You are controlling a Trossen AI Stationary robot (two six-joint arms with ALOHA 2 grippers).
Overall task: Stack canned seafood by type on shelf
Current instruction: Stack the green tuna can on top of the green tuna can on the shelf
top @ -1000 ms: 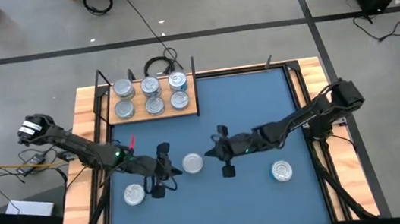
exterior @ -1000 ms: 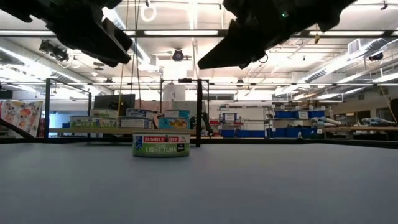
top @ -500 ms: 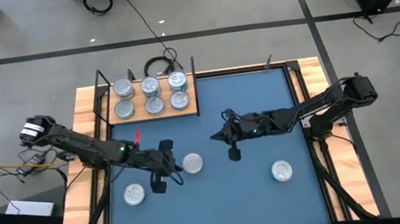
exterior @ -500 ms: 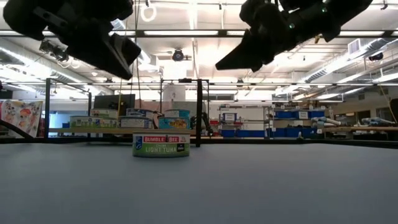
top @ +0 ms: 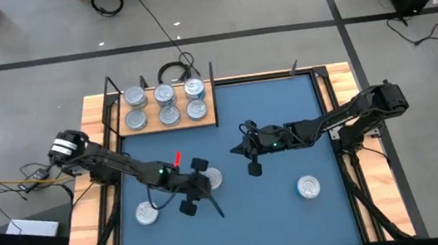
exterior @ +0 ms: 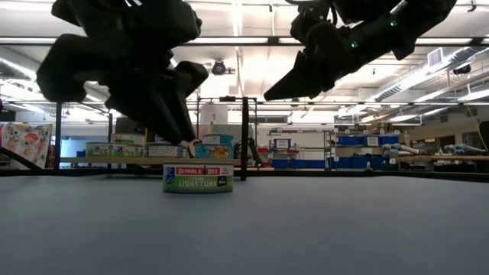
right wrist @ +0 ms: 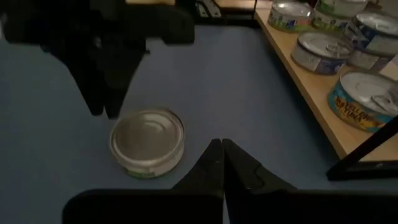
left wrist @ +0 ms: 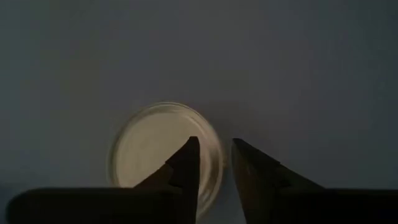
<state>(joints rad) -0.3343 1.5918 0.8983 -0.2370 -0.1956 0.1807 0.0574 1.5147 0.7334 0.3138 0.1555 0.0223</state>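
Observation:
One tin of canned seafood (top: 213,177) lies flat on the blue mat in the middle of the table; the low view shows its green label (exterior: 197,178). My left gripper (left wrist: 215,155) hovers just above it, pointing steeply down. Its fingers are a little open and stand over the tin's rim (left wrist: 211,155) without touching. My right gripper (right wrist: 222,146) is shut on nothing, raised off the mat to the right of this tin (right wrist: 147,142). Two more tins rest on the mat, near left (top: 146,213) and near right (top: 308,185). The shelf (top: 208,99) at the far left carries several tins.
The shelf's thin black uprights (exterior: 244,137) stand behind the middle tin. A black cable coil (top: 172,70) lies behind the shelf. Wooden table edges (top: 95,138) border the blue mat (top: 284,106), which is bare at the far right.
My left gripper has gone toward the table's right edge and sunk, tipping more steeply down, so that it now hangs over the middle tin. My right gripper has drawn back from that tin toward the table's right edge. No tin has moved.

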